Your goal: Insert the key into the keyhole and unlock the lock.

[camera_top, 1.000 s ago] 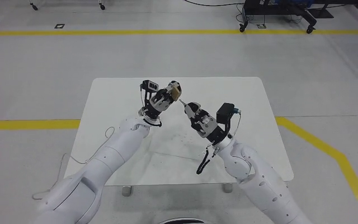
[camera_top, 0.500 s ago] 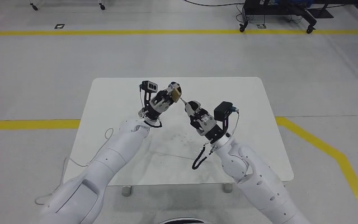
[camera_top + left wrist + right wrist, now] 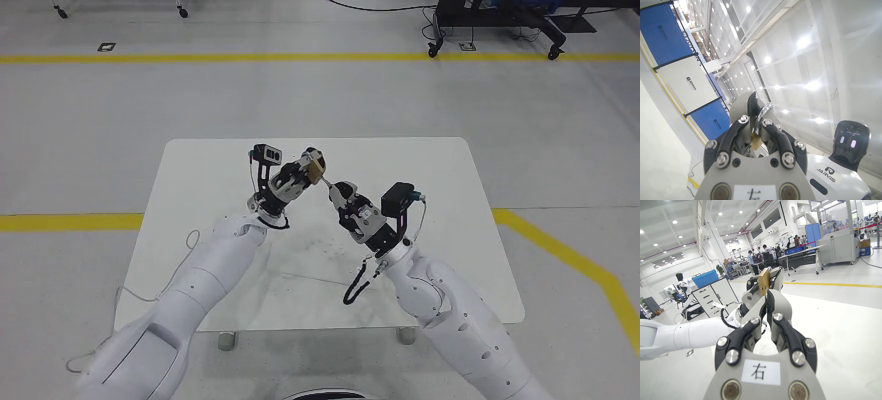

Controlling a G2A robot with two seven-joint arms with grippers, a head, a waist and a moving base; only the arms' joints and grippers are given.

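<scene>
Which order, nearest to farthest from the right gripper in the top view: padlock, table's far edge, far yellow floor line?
From the right gripper:
1. padlock, just ahead
2. table's far edge, beyond the padlock
3. far yellow floor line, past the table

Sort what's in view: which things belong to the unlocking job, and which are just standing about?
Job: brass padlock, held in the left gripper; its keyhole; key, held in the right gripper, tip at the keyhole.
Not part of it: white table; drawer cabinet and blue crate behind; yellow floor line.
</scene>
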